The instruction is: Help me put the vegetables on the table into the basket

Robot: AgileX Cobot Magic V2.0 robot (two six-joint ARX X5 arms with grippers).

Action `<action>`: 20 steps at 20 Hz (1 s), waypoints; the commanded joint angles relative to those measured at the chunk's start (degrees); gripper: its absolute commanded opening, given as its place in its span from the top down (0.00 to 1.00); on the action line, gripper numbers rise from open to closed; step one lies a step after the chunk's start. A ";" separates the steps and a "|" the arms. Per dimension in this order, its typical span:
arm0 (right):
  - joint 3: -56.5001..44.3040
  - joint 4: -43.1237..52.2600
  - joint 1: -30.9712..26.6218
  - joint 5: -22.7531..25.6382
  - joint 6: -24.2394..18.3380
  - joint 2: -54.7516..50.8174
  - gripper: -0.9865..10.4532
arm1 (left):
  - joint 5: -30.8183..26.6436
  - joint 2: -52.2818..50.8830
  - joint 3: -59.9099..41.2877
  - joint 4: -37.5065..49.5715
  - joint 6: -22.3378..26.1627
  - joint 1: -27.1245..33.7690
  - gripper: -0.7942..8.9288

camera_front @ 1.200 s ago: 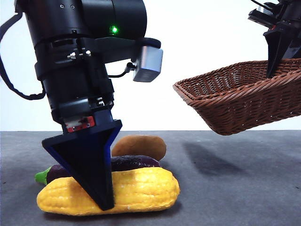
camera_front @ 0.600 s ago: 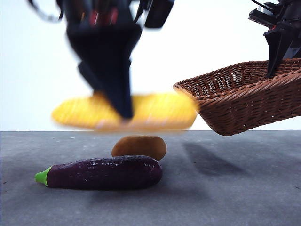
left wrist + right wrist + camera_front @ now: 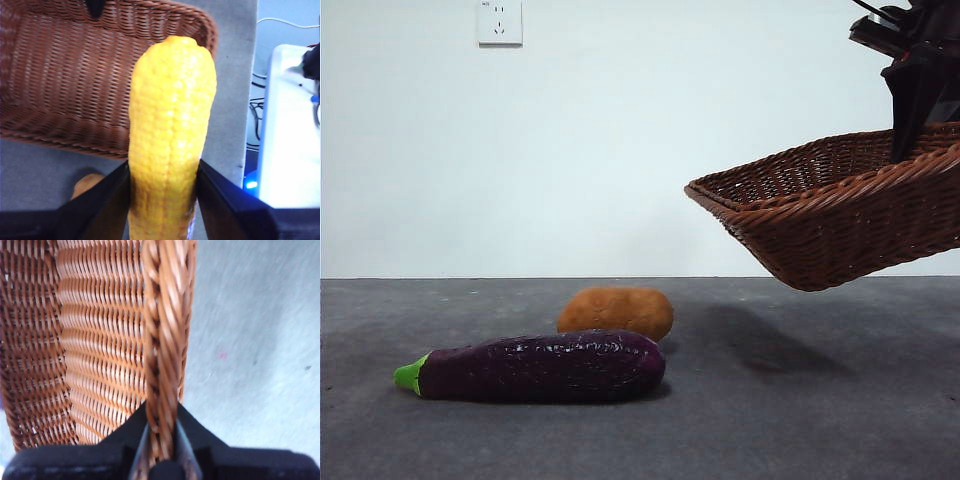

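Left gripper (image 3: pixel 162 182) closed on the corn (image 3: pixel 171 130), jaws clamped on both flanks of the cob around the middle, one end pointing toward the basket (image 3: pixel 70 75). Held aloft, above the near rim of the basket, wicker floor showing beyond the cob. Out of the front view altogether, arm and corn both.

Right gripper (image 3: pixel 162 437) closed on the braided rim (image 3: pixel 162 340) of the basket, one jaw inside the wall, one outside. In the front view, seen as a dark gripper (image 3: pixel 918 105) at the top right corner, pinching the basket's (image 3: pixel 830 215) far right rim. Basket lifted clear of the bench (image 3: pixel 820 420), tilted, left end lower than the right, shadow cast on the bench beneath.

Eggplant (image 3: pixel 540 367) lying on its side on the bench at near left, green stem (image 3: pixel 410 376) pointing left. Potato (image 3: pixel 616 311) just behind it, farther back and slightly right; touching or not, cannot tell. Both on the bench, left of the basket and lower than it. In the left wrist view, a sliver of the potato (image 3: pixel 86 184) visible below the basket's near wall, beside the jaw.

White wall behind, with a socket (image 3: pixel 500 22) high at the left.
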 commanded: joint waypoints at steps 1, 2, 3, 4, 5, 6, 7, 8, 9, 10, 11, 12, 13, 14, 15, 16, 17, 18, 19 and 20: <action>0.02 0.11 1.84 -1.99 -0.50 -0.33 0.92 | -3.56 2.36 -0.39 1.64 -0.31 0.66 0.90; 0.02 -0.09 2.95 -2.69 -0.66 -0.33 0.92 | -5.57 3.72 -0.39 2.47 -0.33 1.27 0.90; 0.02 -0.39 4.17 -2.80 -0.68 -0.33 0.92 | -7.28 5.20 -0.39 2.95 -0.87 2.34 0.90; 0.00 -0.59 5.35 -2.80 -0.68 -0.33 0.92 | -8.50 6.93 -0.39 3.67 -2.91 3.50 0.90; 0.00 -0.70 6.36 -2.80 -0.74 -0.33 0.92 | -8.44 8.50 -0.39 4.52 -5.46 4.96 0.90; 0.00 -0.98 7.21 -2.84 -0.90 -0.33 0.92 | -8.44 9.92 -0.39 5.73 -8.00 6.49 0.90; -0.02 -1.31 7.87 -3.37 -1.38 -0.33 0.92 | -8.39 11.06 -0.39 6.80 -8.90 7.56 0.90; -0.04 -1.84 8.11 -4.94 -2.36 -0.33 0.92 | -8.24 11.82 -0.39 7.52 -8.66 8.35 0.90; -0.11 -2.47 8.31 -6.71 -3.32 -0.33 0.92 | -8.24 12.13 -0.39 8.33 -8.22 9.05 0.90; -0.24 -2.58 8.31 -8.37 -3.72 -0.33 0.92 | -8.17 12.26 -0.39 9.27 -8.26 9.29 0.90; -0.28 -2.60 8.31 -9.22 -3.78 -0.33 0.92 | -7.39 12.28 -0.39 10.36 -8.26 9.35 0.90; -0.28 -2.62 8.31 -9.22 -3.87 -0.33 0.92 | -6.19 12.26 -0.39 11.54 -8.22 9.35 0.90; -0.28 -2.69 8.31 -9.46 -3.91 -0.33 0.92 | -5.86 12.26 -0.39 12.48 -8.26 9.35 0.90; -0.28 -2.75 8.31 -9.84 -4.11 -0.33 0.92 | -5.66 12.46 -0.39 13.00 -8.24 9.35 0.90; -0.28 -2.82 8.31 -10.10 -4.24 -0.33 0.92 | -5.79 12.81 -0.39 13.29 -8.15 9.35 0.89; -0.28 -3.08 8.31 -10.12 -4.63 -0.33 0.92 | -6.05 13.25 -0.39 13.33 -7.32 9.35 0.89; -0.28 -3.61 8.31 -10.12 -5.11 -0.33 0.92 | -7.19 13.64 -0.39 13.31 -7.15 9.35 0.89; -0.28 -3.91 8.31 -10.10 -5.18 -0.33 0.92 | -7.41 13.84 -0.39 13.33 -7.17 9.35 0.86; -0.28 -3.91 8.31 -10.10 -5.18 -0.33 0.92 | -7.30 13.84 -0.39 13.88 -7.15 9.35 0.74; -0.28 -3.91 8.31 -10.08 -5.16 -0.33 0.92 | -6.14 13.81 -0.39 14.71 -6.91 9.29 0.60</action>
